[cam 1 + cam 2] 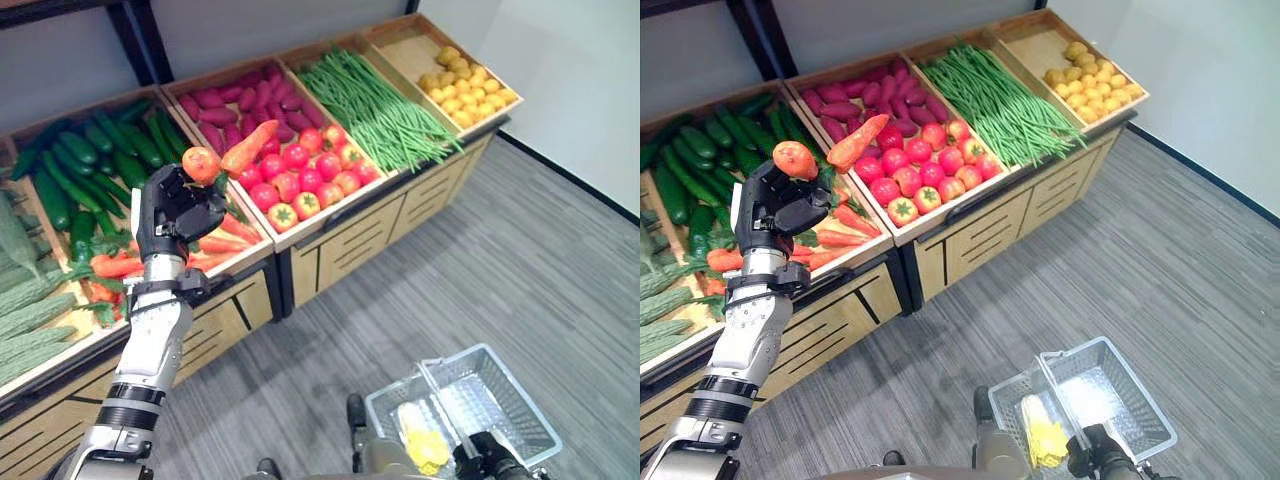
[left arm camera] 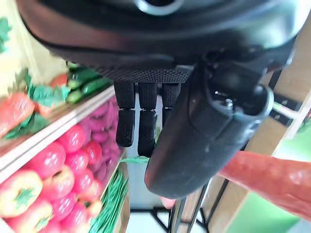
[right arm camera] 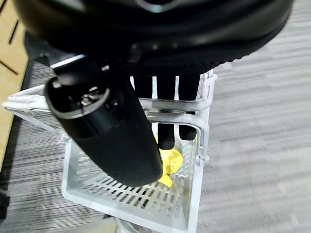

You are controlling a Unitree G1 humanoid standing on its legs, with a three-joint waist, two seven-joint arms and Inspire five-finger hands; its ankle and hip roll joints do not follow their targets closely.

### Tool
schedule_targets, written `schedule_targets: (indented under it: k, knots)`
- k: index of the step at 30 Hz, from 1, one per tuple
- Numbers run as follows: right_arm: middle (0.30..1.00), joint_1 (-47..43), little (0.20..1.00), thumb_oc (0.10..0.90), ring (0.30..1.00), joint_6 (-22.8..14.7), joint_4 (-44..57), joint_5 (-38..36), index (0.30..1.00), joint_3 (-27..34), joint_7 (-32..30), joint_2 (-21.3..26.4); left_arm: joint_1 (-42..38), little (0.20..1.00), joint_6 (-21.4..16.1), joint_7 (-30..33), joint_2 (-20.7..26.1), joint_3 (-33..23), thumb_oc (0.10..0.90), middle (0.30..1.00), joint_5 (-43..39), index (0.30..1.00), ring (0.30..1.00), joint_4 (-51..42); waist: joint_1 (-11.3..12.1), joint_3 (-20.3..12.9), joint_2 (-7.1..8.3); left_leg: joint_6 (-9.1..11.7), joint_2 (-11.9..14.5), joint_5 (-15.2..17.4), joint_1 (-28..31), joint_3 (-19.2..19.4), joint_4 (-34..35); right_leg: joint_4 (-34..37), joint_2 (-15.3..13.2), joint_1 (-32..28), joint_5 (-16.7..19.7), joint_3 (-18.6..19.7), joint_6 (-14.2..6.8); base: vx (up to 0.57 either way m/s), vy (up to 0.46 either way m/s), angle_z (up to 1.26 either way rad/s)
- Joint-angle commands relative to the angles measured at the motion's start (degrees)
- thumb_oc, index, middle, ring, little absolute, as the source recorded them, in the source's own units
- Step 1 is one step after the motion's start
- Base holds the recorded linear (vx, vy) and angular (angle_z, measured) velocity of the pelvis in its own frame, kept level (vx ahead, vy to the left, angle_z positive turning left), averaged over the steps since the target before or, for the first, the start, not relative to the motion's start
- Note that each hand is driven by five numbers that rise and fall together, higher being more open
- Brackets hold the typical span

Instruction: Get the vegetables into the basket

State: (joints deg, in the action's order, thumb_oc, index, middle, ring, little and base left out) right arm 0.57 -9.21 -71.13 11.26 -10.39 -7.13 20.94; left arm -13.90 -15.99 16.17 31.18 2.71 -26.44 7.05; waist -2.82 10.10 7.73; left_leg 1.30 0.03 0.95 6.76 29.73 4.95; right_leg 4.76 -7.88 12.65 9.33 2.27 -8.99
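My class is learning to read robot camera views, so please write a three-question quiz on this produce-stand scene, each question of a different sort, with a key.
1. True or false: the left robot hand holds a carrot raised above the stand.
2. Multiple choice: the light grey plastic basket hangs from
A. the right robot hand, curled round its handle
B. a hook on the stand
C. a person's hand
3. Fill in: the compartment between the tomatoes and the yellow lemons holds green ____.

Key:
1. True.
2. A.
3. Beans: the long green beans.
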Motion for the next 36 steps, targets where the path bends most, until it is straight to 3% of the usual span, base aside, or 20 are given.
schedule_targets:
  k: [1, 5, 6, 9, 13, 21, 26, 27, 28, 29, 31, 36]
  knots:
    - [0.300, 0.7, 0.300, 0.400, 0.300, -0.2, -1.8, -0.8, 0.300, -2.8, -0.5, 2.0, -5.5, 0.300, -6.6, -0.4, 2.3, -2.0, 0.400, 0.300, 0.9, 0.300, 0.300, -6.8, 1.3, -1.3, -2.25, -0.2, 3.1, 0.8, -2.1, -3.9, -0.7, -12.3, -4.8, -2.1, 1.9, -6.0, -2.7, -0.13, 0.042, -0.69]
    - [0.300, 0.3, 0.300, 0.400, 0.300, -0.2, -2.8, -1.1, 0.300, -2.3, -0.7, 2.3, -5.0, 0.300, -5.8, -1.6, 2.6, -2.2, 0.400, 0.300, 1.2, 0.300, 0.300, -8.4, 1.7, -1.5, -2.53, -0.6, 3.6, 1.2, -2.3, -1.7, -2.3, -17.5, -4.8, -2.4, -0.7, -8.7, -1.7, -0.02, 0.035, -0.34]
    - [0.300, 0.3, 0.300, 0.400, 0.300, -0.1, -3.0, -1.2, 0.300, -2.2, -0.7, 2.3, -4.7, 0.300, -5.8, -1.8, 2.6, -2.4, 0.400, 0.300, 1.3, 0.300, 0.300, -8.8, 1.9, -1.9, -2.66, -0.3, 3.3, 2.7, -1.2, -2.3, -1.8, -16.5, -5.0, -3.3, -1.9, -9.0, -2.4, 0.10, 0.019, -0.28]
    - [0.300, 0.2, 0.300, 0.400, 0.300, 0.0, -2.7, -1.3, 0.300, -2.0, -0.9, 2.6, -4.0, 0.300, -5.9, -2.1, 2.4, -2.9, 0.400, 0.300, 1.3, 0.300, 0.300, -9.7, 2.4, -2.4, -2.49, 0.1, 3.5, 2.7, -0.3, -0.6, -2.1, -14.7, -5.0, -4.3, -2.7, -11.9, -2.2, 0.07, -0.054, -0.23]
    - [0.300, 0.7, 0.300, 0.400, 0.300, -0.1, -1.5, -1.7, 0.300, -1.9, -0.7, 2.9, -4.1, 0.300, -5.9, -2.4, 1.7, -2.8, 0.400, 0.300, 0.5, 0.300, 0.300, -9.3, 1.7, -3.0, -2.90, 1.2, 4.6, 2.3, 0.2, 0.1, -2.6, -12.7, -3.4, -5.6, -5.0, -12.8, -1.4, 0.06, -0.109, -0.09]
    - [0.300, 1.9, 0.300, 0.400, 0.300, -0.3, -0.8, -2.4, 0.300, -1.0, -0.8, 4.7, -4.4, 0.300, -5.9, -3.5, 0.2, -1.5, 0.400, 0.300, -1.7, 0.300, 0.300, -9.6, 0.3, -3.4, -4.70, 3.7, 7.6, 0.4, 0.2, 0.2, -4.2, -11.3, -0.4, -7.4, -8.0, -13.1, 0.6, 0.03, -0.153, -0.10]
    - [0.300, 2.6, 0.300, 0.400, 0.300, -0.1, -0.6, -2.9, 0.300, 0.0, -1.3, 6.5, -5.5, 0.300, -5.9, -3.6, -1.4, 0.0, 0.400, 0.300, -3.3, 0.300, 0.300, -10.0, -0.1, -3.0, -6.33, 6.3, 10.6, -2.1, -1.5, -1.1, -7.2, -11.3, 1.9, -9.1, -10.4, -13.7, 2.8, -0.02, -0.213, -0.02]
    - [0.300, 2.5, 0.300, 0.400, 0.300, -0.1, -0.6, -3.0, 0.300, 0.1, -1.3, 6.8, -5.6, 0.300, -5.9, -4.0, -1.7, 0.1, 0.400, 0.300, -3.6, 0.300, 0.300, -10.2, 0.0, -2.4, -6.27, 6.5, 11.8, -3.9, -3.0, -0.6, -9.6, -11.0, 2.3, -9.0, -9.7, -14.1, 3.8, -0.13, -0.238, 0.07]
    - [0.300, 0.9, 0.300, 0.400, 0.300, 0.2, -2.3, -3.9, 0.300, 0.4, -1.8, 8.6, -6.8, 0.300, -6.1, -3.7, -2.2, 1.1, 0.400, 0.300, -2.8, 0.300, 0.300, -11.2, 1.7, -0.6, -6.12, 6.3, 9.5, -4.5, -8.6, -15.3, -11.6, -11.0, 3.1, -9.0, -10.1, -10.7, 4.5, -0.11, -0.143, 0.00]
    - [0.300, 0.5, 0.300, 0.400, 0.300, 0.2, -2.7, -4.0, 0.300, 0.2, -1.9, 8.6, -6.6, 0.300, -6.2, -3.2, -2.2, 0.9, 0.400, 0.300, -2.3, 0.300, 0.300, -11.4, 2.1, -0.7, -5.89, 5.8, 9.5, -4.4, -9.6, -17.6, -10.1, -10.8, 3.0, -8.6, -9.7, -9.4, 4.4, 0.00, -0.025, -0.39]
    - [0.300, 0.3, 0.300, 0.400, 0.300, -0.1, -2.6, -3.9, 0.300, -0.4, -1.9, 8.7, -6.3, 0.300, -6.6, -2.3, -2.4, 0.4, 0.400, 0.300, -1.6, 0.300, 0.300, -11.1, 2.8, -0.2, -5.96, 5.8, 10.5, -6.7, -12.1, -21.7, -7.5, -11.3, 2.9, -8.3, -9.6, -7.8, 4.2, 0.07, 0.095, -0.89]
    - [0.300, 0.9, 0.300, 0.400, 0.300, -0.3, -3.0, -4.2, 0.300, -0.6, -1.4, 7.9, -6.0, 0.300, -6.7, -3.5, -2.2, 1.5, 0.400, 0.300, -1.6, 0.300, 0.300, -11.0, 2.3, -0.8, -6.10, 5.0, 9.6, -5.6, -9.7, -19.5, -5.8, -11.5, 1.9, -8.3, -9.8, -6.5, 3.6, 0.07, 0.164, -0.66]
